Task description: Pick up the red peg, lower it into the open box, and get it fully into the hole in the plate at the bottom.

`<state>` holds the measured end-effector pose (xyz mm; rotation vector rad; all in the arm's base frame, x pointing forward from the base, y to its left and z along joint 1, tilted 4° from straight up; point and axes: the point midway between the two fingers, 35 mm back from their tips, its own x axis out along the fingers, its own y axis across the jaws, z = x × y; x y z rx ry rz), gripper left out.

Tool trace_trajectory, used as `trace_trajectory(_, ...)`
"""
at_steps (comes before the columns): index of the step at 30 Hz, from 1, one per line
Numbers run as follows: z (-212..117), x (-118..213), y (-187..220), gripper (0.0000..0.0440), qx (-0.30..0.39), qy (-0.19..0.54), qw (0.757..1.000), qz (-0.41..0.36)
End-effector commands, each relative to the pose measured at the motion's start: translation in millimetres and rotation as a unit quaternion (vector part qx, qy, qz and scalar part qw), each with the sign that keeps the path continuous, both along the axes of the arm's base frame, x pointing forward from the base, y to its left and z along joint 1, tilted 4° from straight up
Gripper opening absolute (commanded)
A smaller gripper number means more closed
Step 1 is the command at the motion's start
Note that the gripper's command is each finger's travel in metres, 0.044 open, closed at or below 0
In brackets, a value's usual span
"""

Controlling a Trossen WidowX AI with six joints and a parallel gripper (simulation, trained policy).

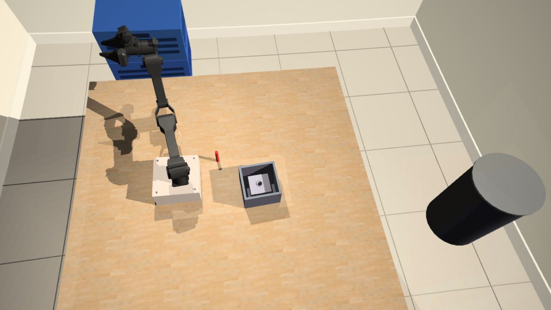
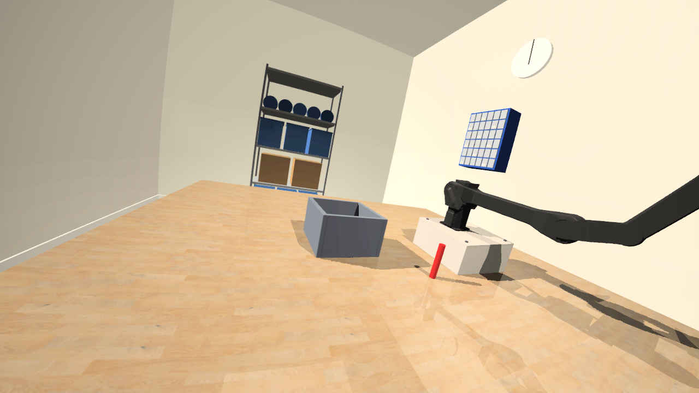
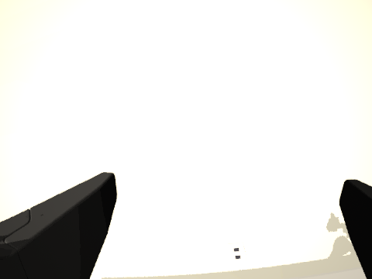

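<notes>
The red peg (image 1: 216,156) (image 2: 437,261) stands upright on the table, between the arm's white base and the box. The open grey box (image 1: 262,202) (image 2: 349,236) stands to the right of the peg in the top view. At its bottom lies a pale plate (image 1: 253,188) with a round hole (image 1: 259,183); nothing is in the hole. My gripper (image 1: 100,48) (image 3: 231,189) is open and empty, its two fingers wide apart. It is held high and far from the peg, beyond the table's far left corner in the top view, pointing at a wall. In the exterior view the gripper is out of view.
The white base block (image 1: 163,184) (image 2: 439,246) carries the arm and stands close to the peg. A blue cabinet (image 1: 138,15) is behind the gripper in the top view. A black cylinder (image 1: 458,208) stands off the table's right side. The box walls surround the plate on all sides.
</notes>
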<state>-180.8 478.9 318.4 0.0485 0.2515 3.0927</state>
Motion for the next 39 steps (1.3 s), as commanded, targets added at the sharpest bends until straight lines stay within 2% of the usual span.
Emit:
trace_trajectory(1,1,-8,-4,0.0421,-0.006,0.001,1.0,0.008)
trace_trajectory(3,9,-29,-15,0.044,-0.02,0.005,0.999,0.028)
trace_trajectory(6,33,-67,-44,0.0439,-0.036,0.015,0.997,0.066)
trace_trajectory(11,75,-111,-100,0.0433,-0.039,0.038,0.991,0.121)
trace_trajectory(15,116,-134,-157,0.0426,-0.031,0.063,0.983,0.17)
trace_trajectory(19,155,-140,-220,0.0419,-0.02,0.091,0.971,0.221)
trace_trajectory(23,191,-133,-286,0.0415,-0.006,0.119,0.954,0.275)
trace_trajectory(28,225,-106,-367,0.0413,0.016,0.152,0.926,0.346)
trace_trajectory(33,248,-61,-444,0.0414,0.037,0.18,0.89,0.417)
trace_trajectory(39,256,7,-520,0.0419,0.062,0.202,0.841,0.498)
